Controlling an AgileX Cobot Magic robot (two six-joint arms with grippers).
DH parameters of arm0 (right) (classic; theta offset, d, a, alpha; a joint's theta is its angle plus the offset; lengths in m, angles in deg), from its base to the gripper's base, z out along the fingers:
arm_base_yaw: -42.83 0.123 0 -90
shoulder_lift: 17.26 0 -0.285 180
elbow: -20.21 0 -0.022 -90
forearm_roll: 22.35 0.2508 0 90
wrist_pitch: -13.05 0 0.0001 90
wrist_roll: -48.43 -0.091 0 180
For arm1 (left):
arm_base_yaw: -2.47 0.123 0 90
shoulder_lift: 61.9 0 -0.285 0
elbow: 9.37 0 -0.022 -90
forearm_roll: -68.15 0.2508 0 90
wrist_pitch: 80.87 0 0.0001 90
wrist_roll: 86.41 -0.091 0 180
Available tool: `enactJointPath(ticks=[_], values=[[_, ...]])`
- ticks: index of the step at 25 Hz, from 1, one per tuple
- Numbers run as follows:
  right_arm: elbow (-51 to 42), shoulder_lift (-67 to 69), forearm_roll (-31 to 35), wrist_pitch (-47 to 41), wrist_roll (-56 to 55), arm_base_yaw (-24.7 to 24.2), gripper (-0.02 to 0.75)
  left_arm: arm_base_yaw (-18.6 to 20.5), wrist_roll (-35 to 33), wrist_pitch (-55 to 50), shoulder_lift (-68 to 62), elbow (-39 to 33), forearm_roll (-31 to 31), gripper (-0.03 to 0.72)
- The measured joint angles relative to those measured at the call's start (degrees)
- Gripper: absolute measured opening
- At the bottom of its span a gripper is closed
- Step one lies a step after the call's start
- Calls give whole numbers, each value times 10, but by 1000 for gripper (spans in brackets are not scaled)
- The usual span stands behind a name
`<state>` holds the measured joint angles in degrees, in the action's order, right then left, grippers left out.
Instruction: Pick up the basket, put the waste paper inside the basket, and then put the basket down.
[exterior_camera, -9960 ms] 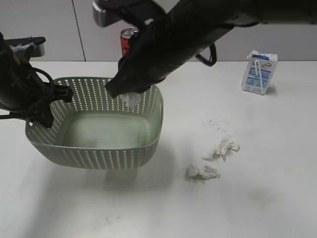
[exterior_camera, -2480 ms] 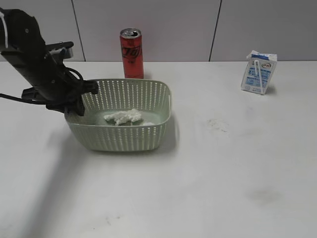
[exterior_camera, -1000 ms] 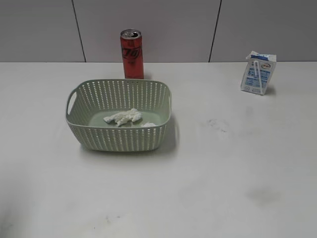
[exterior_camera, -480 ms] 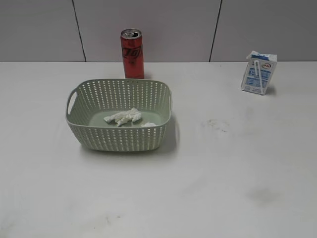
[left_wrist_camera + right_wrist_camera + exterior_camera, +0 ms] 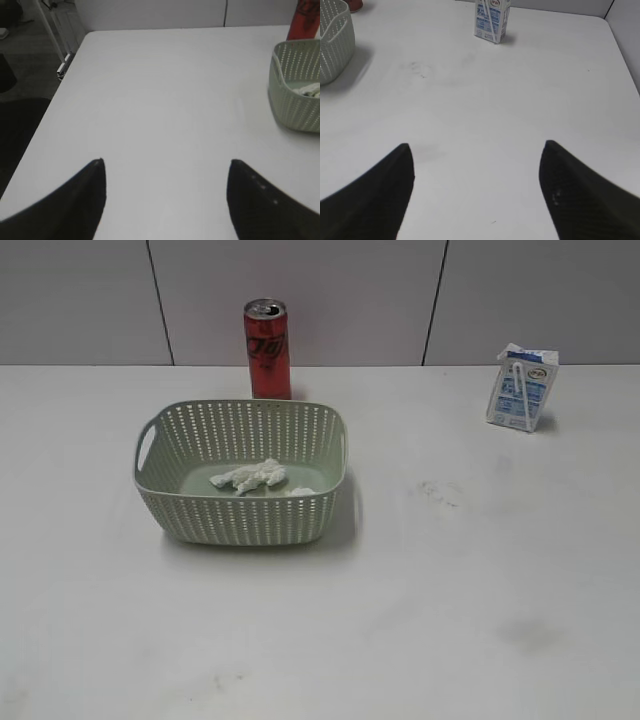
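Observation:
The pale green slotted basket (image 5: 240, 515) stands on the white table, left of centre. White crumpled waste paper (image 5: 250, 476) lies inside it on the bottom. The basket also shows at the right edge of the left wrist view (image 5: 295, 95) and at the top left of the right wrist view (image 5: 332, 42). Neither arm shows in the exterior view. My left gripper (image 5: 166, 162) is open and empty over bare table, well left of the basket. My right gripper (image 5: 476, 146) is open and empty over bare table, right of the basket.
A red drink can (image 5: 268, 348) stands just behind the basket. A blue-and-white drink carton (image 5: 524, 387) stands at the back right, and shows in the right wrist view (image 5: 491, 20). The table's left edge (image 5: 55, 95) drops to a dark floor.
Ten seconds ago the left arm held the lifted basket and paper lay on the table. By 2.5 seconds ago the basket stood down with paper inside. Both arms have since left the view; nothing moved lately.

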<state>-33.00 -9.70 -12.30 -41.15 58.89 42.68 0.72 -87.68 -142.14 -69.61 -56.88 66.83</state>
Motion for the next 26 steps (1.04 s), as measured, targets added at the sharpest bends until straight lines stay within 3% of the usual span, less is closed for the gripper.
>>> enactJointPath(ticks=[26], values=[[0,0,3,0,0,0,590,0,18,5,2,-3,10,567]])
